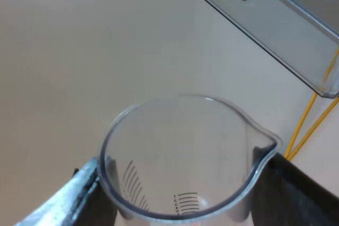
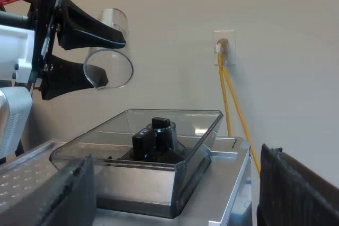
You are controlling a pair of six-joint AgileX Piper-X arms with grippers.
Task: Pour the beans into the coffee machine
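- Black left fingers (image 1: 302, 194) clamp the glass (image 1: 180, 157) from both sides, just under its rim.
- The glass looks empty: only the printed scale lines show through its wall, and I see no beans in it.
- From the right wrist, the glass lies tipped on its side with the spout lowest. It is held above the hopper (image 2: 159, 152) and apart from it.
- The hopper stands open on the machine (image 2: 228, 183), with a dark knob (image 2: 159, 130) in its middle. Whether beans lie in its bottom I cannot tell.
- Right fingers (image 2: 296, 189) are spread wide and hold nothing, low by the machine's top.
- Judging by the empty, tipped glass, the pour is done or all but done. What is left is to right the glass, draw it clear and set it down.
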